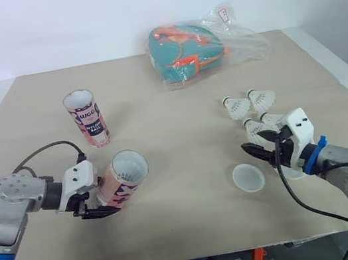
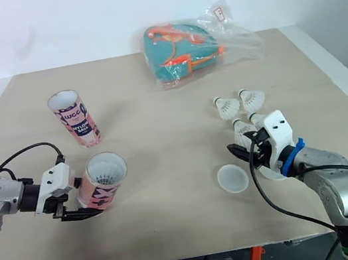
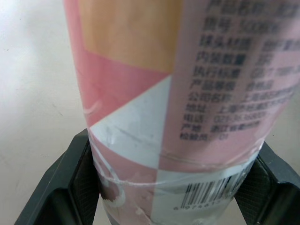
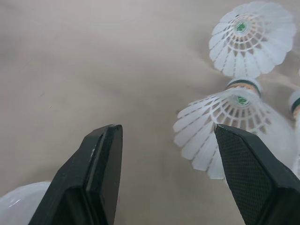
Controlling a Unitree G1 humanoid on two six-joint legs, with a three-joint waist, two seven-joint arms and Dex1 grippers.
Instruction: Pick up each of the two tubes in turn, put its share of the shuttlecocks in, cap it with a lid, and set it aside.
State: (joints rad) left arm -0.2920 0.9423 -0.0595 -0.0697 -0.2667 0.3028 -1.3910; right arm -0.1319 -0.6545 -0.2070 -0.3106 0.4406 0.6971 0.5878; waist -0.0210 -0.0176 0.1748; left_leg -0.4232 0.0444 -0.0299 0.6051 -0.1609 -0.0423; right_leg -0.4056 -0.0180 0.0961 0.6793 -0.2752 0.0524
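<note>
Clamped in the left gripper [image 1: 99, 208] near its base: a pink tube [image 1: 123, 178], tilted, open mouth raised and turned toward the middle, over the near left part of the table [image 1: 192, 234]. In the left wrist view, both black fingers [image 3: 70, 187] pressed against the barcode end. Something pale and ribbed inside the mouth, too small to name.

Just behind it, apart: second tube [image 1: 87, 118], upright, open at the top, uncapped.

On the right, well apart from both tubes: shuttlecocks [image 1: 261, 98] in a loose cluster on their sides, apparently four, the nearer two partly behind the right gripper [image 4: 165, 129]. That gripper spread wide and empty, low over the table, one finger just beside the nearest white skirt. One lid [image 1: 248, 177] flat on the table just beside it, toward the middle. Another white round shape under the right wrist, mostly covered, not identifiable.

Far side, centre: a teal and orange item in a clear bag [image 1: 203, 47], away from everything else.

Wide bare stretch of table between tube and lid, nothing in the way. Near edge close below both grippers; right edge not far beyond the shuttlecocks. Loose cable [image 1: 46, 149] arching over the left arm, ending at the left gripper's white housing.
</note>
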